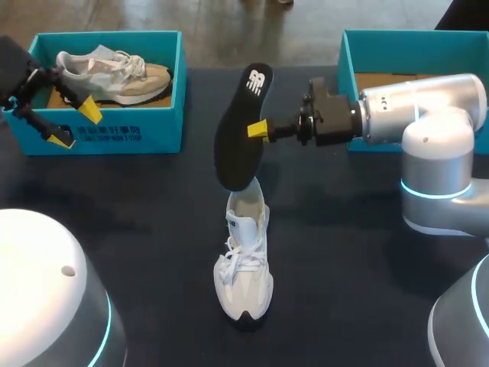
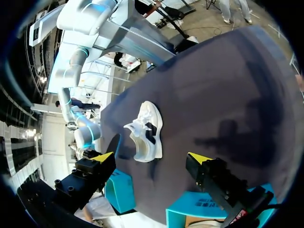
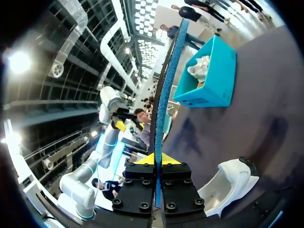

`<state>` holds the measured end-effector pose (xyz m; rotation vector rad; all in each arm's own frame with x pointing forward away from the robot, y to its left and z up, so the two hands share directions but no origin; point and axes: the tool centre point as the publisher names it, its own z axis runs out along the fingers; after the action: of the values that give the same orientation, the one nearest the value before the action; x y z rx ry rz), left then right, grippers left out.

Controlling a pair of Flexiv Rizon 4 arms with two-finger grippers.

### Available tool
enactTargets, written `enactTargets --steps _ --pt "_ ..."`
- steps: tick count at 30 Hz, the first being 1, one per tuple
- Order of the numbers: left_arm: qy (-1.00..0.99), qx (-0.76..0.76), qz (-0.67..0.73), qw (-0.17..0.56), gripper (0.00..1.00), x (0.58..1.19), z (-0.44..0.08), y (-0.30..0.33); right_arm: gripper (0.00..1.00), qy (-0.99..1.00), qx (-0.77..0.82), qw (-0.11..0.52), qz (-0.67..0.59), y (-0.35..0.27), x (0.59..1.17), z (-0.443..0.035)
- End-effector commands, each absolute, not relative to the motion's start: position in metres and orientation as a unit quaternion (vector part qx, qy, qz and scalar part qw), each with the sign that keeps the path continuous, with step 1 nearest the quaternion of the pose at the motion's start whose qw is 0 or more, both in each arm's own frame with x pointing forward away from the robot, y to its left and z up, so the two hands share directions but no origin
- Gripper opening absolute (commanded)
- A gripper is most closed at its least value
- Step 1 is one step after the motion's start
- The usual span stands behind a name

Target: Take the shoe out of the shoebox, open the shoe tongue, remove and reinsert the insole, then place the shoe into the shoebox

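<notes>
right gripper point(image 1: 258, 128): clenched on the flat black foam insole point(image 1: 231, 153), upright, likely for feeding into the shoe.
white lace-up sneaker point(image 1: 244, 264): on the dark table point(image 1: 344, 252), beneath it.
left gripper point(image 1: 76, 125): released, beside the teal cardboard shoebox point(image 1: 164, 126).

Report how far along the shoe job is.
Done: the white shoe stands out on the table, and its insole is out. In hand: the right hand is shut on the insole, above the shoe. Left: slide the insole back in, then put the shoe into the shoebox.
</notes>
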<state>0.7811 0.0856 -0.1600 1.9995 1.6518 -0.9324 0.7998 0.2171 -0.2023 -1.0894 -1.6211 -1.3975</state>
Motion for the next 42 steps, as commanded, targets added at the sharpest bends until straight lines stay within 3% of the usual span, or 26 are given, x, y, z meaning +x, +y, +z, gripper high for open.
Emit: enactTargets --steps 1,7,27,42 --pt "0.598 0.704 -0.329 0.197 1.00 0.786 -0.166 0.089 0.00 -0.640 -0.417 0.361 -0.536 0.212 0.804 -0.206" --pt "0.622 0.674 -0.322 0.235 1.00 0.795 -0.173 0.100 0.00 -0.652 -0.406 0.355 -0.533 0.205 0.810 -0.214" --pt "0.658 0.645 -0.318 0.222 1.00 0.810 -0.196 0.116 0.00 -0.667 -0.389 0.302 -0.560 0.203 0.822 -0.235" --pt "0.658 0.645 -0.318 0.222 1.00 0.810 -0.196 0.116 0.00 -0.667 -0.389 0.302 -0.560 0.203 0.822 -0.235"
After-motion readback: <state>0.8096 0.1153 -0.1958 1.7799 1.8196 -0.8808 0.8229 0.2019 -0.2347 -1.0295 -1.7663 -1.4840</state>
